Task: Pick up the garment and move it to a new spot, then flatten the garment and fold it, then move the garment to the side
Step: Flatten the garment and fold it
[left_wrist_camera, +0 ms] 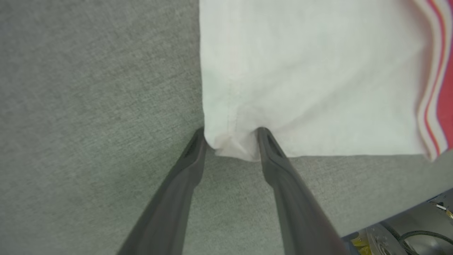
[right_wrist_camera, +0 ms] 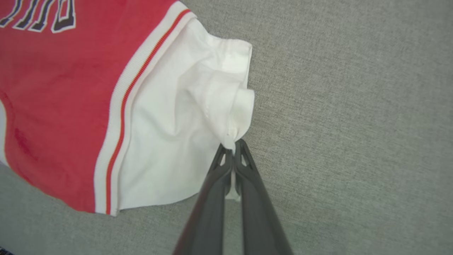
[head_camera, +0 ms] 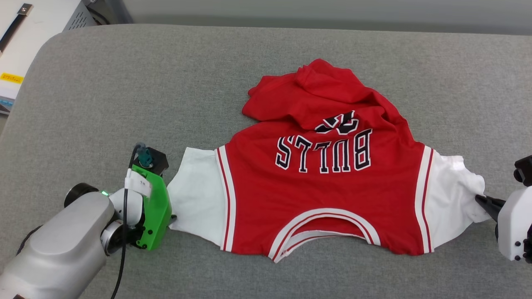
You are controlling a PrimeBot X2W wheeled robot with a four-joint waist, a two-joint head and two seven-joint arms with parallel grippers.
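The garment (head_camera: 324, 195) looks soft and floppy, best grabbed by its sleeves (head_camera: 195, 195). The right gripper (right_wrist_camera: 233, 148) pinches one; the left gripper (left_wrist_camera: 231, 136) stands wide around the other.

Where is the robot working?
Probably a lab or workshop rather than a home: a red T-shirt with white sleeves lies on a grey fabric-covered surface, and a vented grey metal box stands beyond its corner.

1. Wide grey fabric-covered surface (head_camera: 124, 83), rounded at its far-left corner.
2. Lying right on it is the garment (head_camera: 324, 187): red, lettering face-up, white sleeves spread sideways, collar nearest, far part bunched.
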